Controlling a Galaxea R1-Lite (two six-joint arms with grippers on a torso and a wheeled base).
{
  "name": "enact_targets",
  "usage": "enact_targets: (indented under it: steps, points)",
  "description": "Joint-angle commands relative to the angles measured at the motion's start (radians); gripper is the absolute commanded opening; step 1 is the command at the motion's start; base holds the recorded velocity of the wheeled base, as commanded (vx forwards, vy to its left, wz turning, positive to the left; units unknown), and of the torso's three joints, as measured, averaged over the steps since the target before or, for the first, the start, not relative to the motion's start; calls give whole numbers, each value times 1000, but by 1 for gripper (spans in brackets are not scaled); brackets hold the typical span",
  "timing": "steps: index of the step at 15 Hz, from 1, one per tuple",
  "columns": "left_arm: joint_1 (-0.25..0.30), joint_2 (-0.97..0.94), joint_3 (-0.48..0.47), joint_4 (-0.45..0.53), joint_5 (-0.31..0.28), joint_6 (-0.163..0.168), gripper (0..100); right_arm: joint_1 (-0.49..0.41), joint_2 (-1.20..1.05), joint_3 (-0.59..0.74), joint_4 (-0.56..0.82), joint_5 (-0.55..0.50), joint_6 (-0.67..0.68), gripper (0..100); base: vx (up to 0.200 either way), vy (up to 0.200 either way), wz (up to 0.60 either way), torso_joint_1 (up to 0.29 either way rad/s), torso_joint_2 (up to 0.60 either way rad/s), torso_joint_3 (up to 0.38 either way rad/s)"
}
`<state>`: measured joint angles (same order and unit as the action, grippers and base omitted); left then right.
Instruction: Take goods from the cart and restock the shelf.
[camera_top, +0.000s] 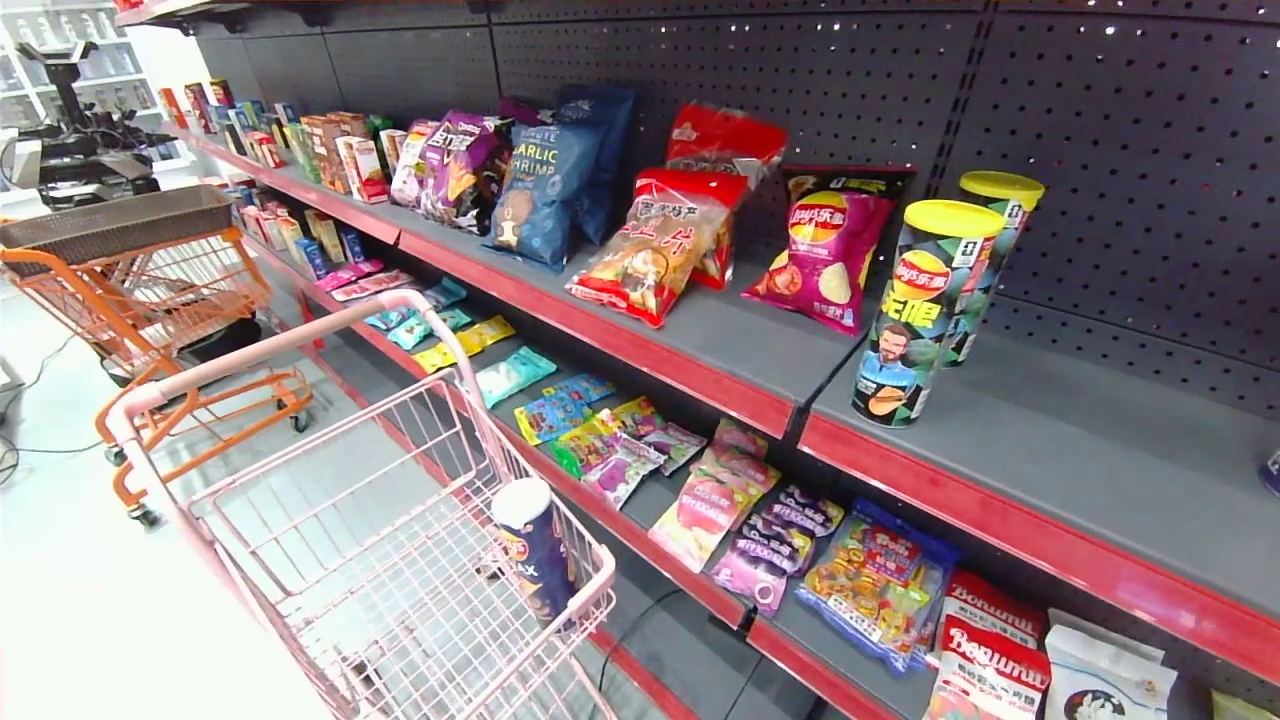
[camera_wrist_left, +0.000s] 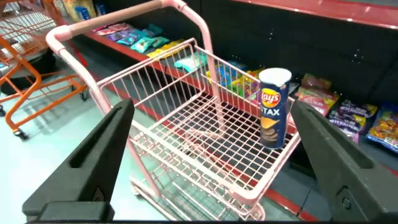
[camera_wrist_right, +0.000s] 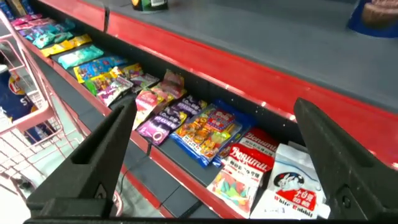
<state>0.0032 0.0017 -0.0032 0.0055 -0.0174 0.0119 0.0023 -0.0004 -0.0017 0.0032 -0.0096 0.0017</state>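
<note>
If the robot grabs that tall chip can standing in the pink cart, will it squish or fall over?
Probably no squishing: the chip can looks like a stiff tube with a lid. It might tip, since it is tall, narrow and stands upright on the wire floor of the pink cart. Once down, its round side would likely roll.

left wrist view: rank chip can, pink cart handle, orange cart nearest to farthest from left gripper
1. chip can, upright in the pink cart
2. pink cart handle, at the cart's far end
3. orange cart, beyond the handle
</note>
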Motion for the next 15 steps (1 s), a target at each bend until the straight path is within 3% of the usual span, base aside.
enact_targets:
  steps: [1,15]
  points:
    - [0,1,0,1,1,0,100,-1,0,0,0,0,0,100,0,0,0,-144,334,193]
    - [0,1,0,1,1,0,100,-1,0,0,0,0,1,100,0,0,0,-181,503,321]
